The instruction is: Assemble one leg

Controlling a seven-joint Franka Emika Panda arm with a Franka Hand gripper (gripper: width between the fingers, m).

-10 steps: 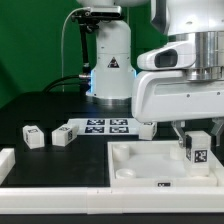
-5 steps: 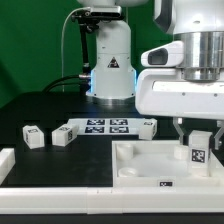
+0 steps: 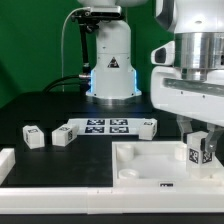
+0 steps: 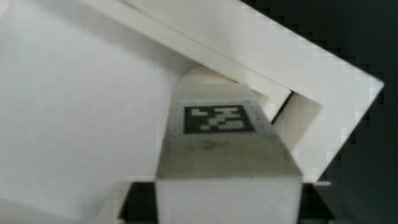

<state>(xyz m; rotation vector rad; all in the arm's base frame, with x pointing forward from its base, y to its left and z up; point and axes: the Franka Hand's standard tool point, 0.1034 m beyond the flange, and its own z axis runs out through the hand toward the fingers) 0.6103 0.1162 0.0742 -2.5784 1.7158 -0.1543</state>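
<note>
My gripper (image 3: 197, 146) is shut on a leg (image 3: 197, 151), a small white block with a black-and-white tag, and holds it upright over the corner of the large white square panel (image 3: 150, 165) at the exterior view's right. In the wrist view the leg (image 4: 219, 140) fills the space between the dark fingers (image 4: 143, 202) of the gripper (image 4: 221, 202), its tag toward the camera, with the panel's raised edge (image 4: 267, 60) just beyond it. Whether the leg touches the panel I cannot tell.
Two more legs (image 3: 33, 137) (image 3: 62, 134) lie at the exterior view's left and a third (image 3: 148, 124) lies beside the marker board (image 3: 105, 126). A white rail (image 3: 8, 160) runs along the front left. The robot base (image 3: 110, 60) stands behind.
The gripper has stayed in about the same place with the leg in its grip. The loose legs have not moved.
</note>
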